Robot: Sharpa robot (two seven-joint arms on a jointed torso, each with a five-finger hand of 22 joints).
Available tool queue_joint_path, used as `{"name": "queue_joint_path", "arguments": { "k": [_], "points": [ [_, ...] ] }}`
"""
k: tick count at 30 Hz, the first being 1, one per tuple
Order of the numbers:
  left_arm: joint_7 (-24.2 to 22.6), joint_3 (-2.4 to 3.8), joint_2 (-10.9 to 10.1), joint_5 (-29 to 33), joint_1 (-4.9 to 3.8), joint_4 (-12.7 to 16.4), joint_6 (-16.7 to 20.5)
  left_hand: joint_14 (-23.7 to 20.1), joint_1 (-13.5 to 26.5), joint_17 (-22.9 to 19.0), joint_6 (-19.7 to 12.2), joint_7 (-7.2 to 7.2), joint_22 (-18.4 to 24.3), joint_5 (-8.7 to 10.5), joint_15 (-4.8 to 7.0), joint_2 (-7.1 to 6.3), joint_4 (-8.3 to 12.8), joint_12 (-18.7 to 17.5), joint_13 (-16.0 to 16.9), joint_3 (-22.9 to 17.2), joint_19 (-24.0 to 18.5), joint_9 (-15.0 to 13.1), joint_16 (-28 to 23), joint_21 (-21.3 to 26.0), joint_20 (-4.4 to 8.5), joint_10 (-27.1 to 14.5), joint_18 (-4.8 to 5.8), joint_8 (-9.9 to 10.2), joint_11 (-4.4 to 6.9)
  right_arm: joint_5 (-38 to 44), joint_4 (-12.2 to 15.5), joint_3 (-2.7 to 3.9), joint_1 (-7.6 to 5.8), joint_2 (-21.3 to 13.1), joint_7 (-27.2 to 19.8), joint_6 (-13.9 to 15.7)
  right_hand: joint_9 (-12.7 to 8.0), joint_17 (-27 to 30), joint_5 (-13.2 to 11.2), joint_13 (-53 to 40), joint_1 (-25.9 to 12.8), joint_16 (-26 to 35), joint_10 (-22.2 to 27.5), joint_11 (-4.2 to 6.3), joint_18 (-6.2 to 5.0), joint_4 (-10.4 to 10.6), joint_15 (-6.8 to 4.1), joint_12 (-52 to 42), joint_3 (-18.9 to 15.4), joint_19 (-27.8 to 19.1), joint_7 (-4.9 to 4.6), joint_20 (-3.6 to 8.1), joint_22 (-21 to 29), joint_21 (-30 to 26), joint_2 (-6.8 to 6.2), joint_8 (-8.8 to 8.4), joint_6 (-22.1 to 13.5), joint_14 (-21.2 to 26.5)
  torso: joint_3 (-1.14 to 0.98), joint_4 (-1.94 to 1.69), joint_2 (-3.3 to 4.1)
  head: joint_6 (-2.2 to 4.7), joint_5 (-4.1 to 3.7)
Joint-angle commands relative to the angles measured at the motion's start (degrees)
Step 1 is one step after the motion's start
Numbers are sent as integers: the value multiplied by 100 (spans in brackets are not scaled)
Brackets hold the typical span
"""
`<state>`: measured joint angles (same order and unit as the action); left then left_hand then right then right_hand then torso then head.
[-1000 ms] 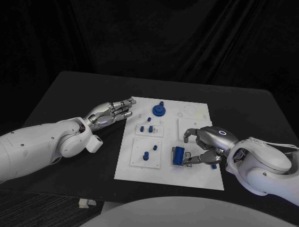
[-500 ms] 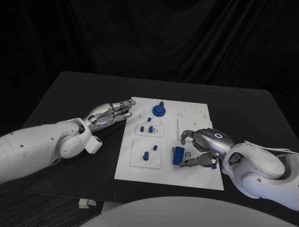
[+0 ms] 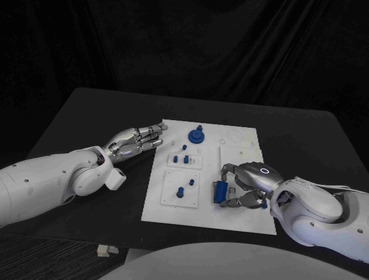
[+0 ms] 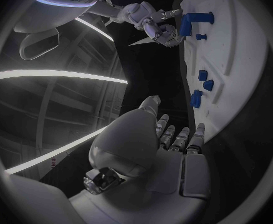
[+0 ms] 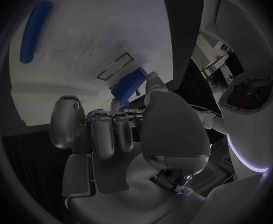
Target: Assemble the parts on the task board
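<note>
The right hand (image 3: pixel 248 185) grips a blue part (image 3: pixel 221 190) at its fingertips over the board (image 3: pixel 235 219), seemingly seating it, which needs careful alignment; the left hand (image 3: pixel 136 140) hovers empty, fingers extended, beside the board.

Brightness: I am seeing a dim scene in the head view; the black curtains and black table (image 3: pixel 83 122) are swallowing most of the light.
Bright spots: the white board (image 3: pixel 235 219) and the white arms are standing out as the palest areas.
Glare: soft highlights are showing on the left hand (image 3: pixel 138 139) and right hand (image 3: pixel 250 182).
Light strips: in the left wrist view, long curved bands of white light are streaking across the dark.
Distortion: both wrist views are bending straight edges and darkening toward the rim.
Blur: the long blue piece (image 5: pixel 36 31) is looking soft near the circle's edge.
</note>
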<state>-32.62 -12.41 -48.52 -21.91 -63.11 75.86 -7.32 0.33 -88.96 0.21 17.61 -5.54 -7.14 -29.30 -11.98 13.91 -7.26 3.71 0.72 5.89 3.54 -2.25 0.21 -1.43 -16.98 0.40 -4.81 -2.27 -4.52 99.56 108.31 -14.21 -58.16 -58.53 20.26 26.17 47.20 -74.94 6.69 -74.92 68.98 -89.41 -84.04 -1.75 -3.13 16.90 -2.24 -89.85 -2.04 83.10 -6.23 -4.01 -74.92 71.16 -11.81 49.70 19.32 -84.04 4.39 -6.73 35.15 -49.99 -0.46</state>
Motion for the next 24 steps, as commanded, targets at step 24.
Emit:
{"name": "queue_joint_path", "arguments": {
  "k": [24],
  "points": [
    [-31,5,5,36,17,23,-104,8,-26,-5,9,-37,-11,-17,-37,47,24,-11,4,-42,57,-4,-4,-22,3,-11,109,-9,-6,167,-44,2,62,64,41,43,-261,-1257,3737,-1508,-218,40,-596,41,-116,-27,-26,-15,377,-54,33,32,-937,-106,456,552,-61,-538,3,-3,-2,-1,7]
  ]
}}
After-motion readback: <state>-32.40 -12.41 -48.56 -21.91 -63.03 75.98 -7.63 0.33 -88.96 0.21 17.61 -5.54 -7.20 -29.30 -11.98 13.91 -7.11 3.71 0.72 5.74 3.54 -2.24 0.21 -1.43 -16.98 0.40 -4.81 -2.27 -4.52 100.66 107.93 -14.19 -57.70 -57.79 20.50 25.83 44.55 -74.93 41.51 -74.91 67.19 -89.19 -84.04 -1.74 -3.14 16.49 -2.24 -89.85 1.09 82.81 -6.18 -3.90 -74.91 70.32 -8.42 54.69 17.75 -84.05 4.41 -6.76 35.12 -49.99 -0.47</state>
